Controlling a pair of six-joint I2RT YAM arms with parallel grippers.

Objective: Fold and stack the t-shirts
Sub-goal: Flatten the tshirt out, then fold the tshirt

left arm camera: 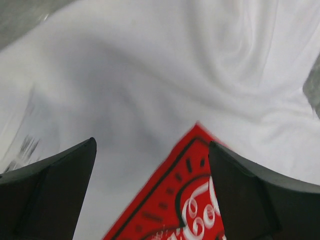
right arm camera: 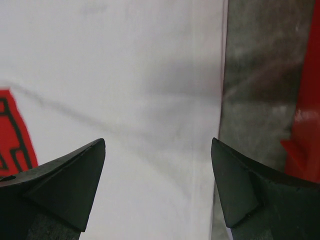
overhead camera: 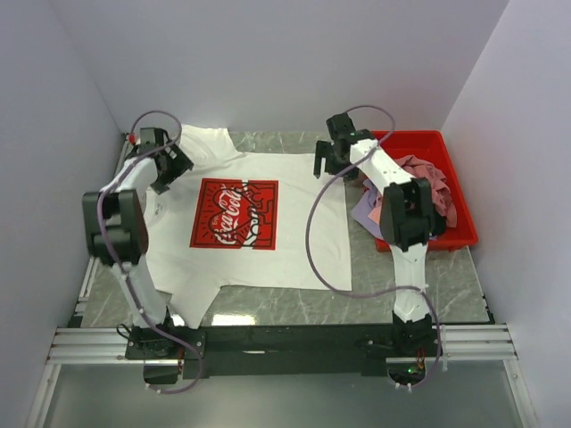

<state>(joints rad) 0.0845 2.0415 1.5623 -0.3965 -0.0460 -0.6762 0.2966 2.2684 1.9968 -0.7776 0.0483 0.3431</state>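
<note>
Near: I see the Coca-Cola t-shirt (overhead camera: 236, 259) spread flat on the surface (overhead camera: 384, 276), with bare marble along its right edge | mid: pink and lavender tees (overhead camera: 419, 174) heaped in the red bin (overhead camera: 412, 135) | far: left gripper (overhead camera: 169, 169) over the shoulder, jaws released; right gripper (overhead camera: 326, 165) over the right edge, jaws released, seemingly not touching.

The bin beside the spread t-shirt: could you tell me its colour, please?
The bin is red, best seen from top external.
</note>
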